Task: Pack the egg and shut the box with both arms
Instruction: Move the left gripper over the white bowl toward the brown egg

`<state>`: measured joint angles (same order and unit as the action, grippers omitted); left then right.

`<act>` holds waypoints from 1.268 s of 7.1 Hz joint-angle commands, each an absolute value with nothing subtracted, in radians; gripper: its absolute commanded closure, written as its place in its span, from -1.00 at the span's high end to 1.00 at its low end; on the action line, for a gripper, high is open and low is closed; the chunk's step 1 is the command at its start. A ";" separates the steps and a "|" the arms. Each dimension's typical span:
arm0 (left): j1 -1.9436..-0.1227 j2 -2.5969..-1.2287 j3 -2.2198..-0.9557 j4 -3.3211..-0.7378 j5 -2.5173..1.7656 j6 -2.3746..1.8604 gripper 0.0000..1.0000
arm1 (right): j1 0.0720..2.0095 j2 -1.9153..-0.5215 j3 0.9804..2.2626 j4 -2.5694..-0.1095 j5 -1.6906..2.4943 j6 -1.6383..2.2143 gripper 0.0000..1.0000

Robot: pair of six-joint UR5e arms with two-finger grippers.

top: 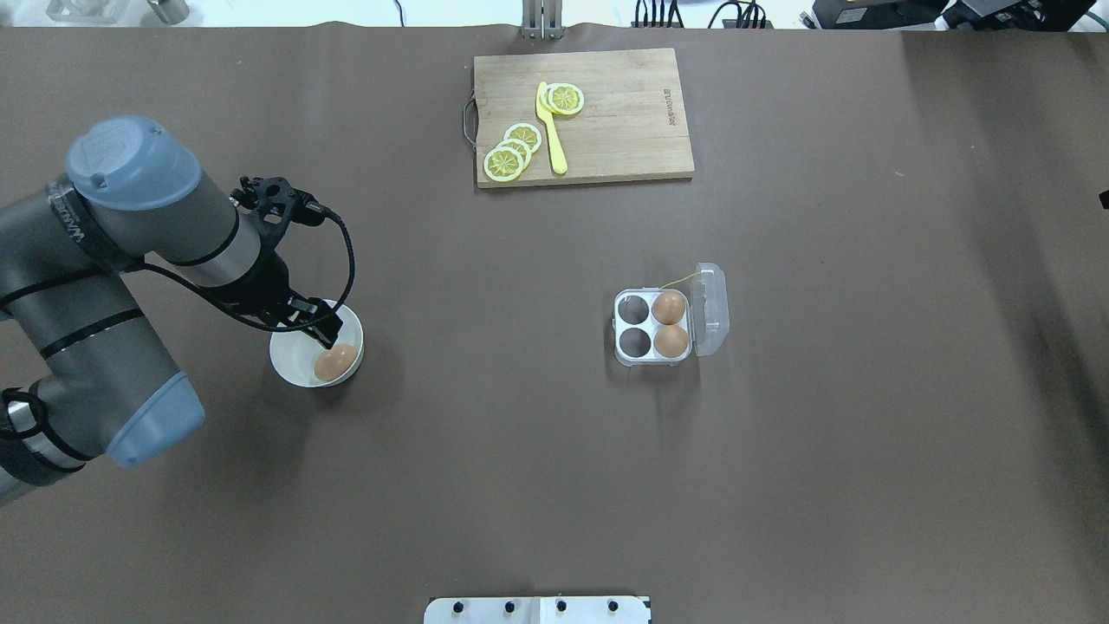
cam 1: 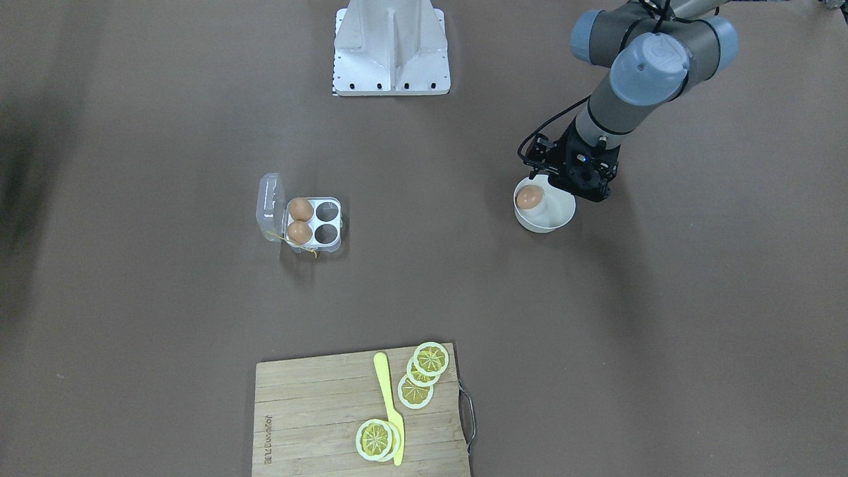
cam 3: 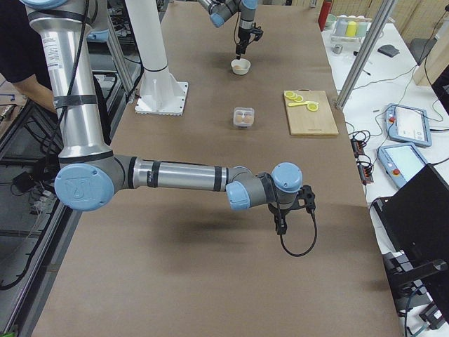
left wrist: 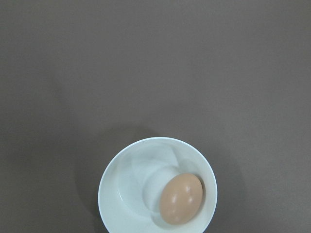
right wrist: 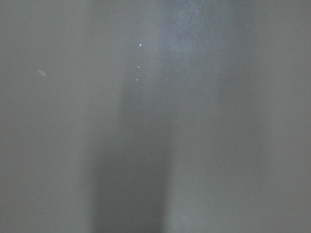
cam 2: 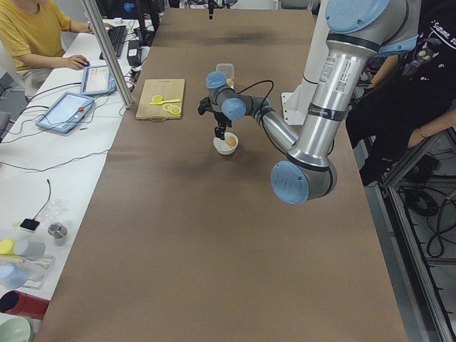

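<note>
Left arm: the left arm [top: 130, 286] comes in from the left edge of the overhead view and bends toward the white bowl [top: 290, 368].
Left tool: the left tool [top: 325, 328] hangs just over the back rim of the bowl. I cannot tell if its fingers are spread or pressed together.
Egg: the egg [top: 334, 362] lies inside the bowl on its right side, in the left part of the frame. Nothing holds it.
Cutting board: a wooden cutting board [top: 624, 113] sits at the top middle with lemon slices [top: 504, 162] and a yellow knife [top: 550, 130] on it.
Box: the box [top: 620, 334] stands on the brown worktop [top: 866, 433], right of the middle. Its clear lid [top: 712, 303] is flipped open to the right. Two other eggs [top: 669, 307] fill the right-hand cups; the left-hand cups are bare. A thin yellow string [top: 680, 279] runs from its top edge.
Right arm: in the right side view, the right arm [cam 3: 175, 175] reaches across the lower middle of the frame.
Right tool: the right tool [cam 3: 280, 223] points down above bare worktop, well apart from the box. I cannot tell if it is spread or pressed together.
</note>
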<state>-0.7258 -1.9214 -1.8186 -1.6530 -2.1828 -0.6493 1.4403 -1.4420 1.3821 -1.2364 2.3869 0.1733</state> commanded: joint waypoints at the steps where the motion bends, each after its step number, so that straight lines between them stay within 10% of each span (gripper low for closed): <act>1: -0.723 -1.922 -1.740 -1.744 -2.183 -0.649 0.63 | 1.442 -1.442 1.382 -1.236 2.387 0.173 1.00; 9: -0.677 -1.925 -1.733 -1.753 -2.183 -0.661 0.40 | 1.448 -1.442 1.382 -1.236 2.387 0.172 1.00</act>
<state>-0.6863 -1.9257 -1.7341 -1.7533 -2.1834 -0.6610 1.4471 -1.4420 1.3821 -1.2364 2.3869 0.1718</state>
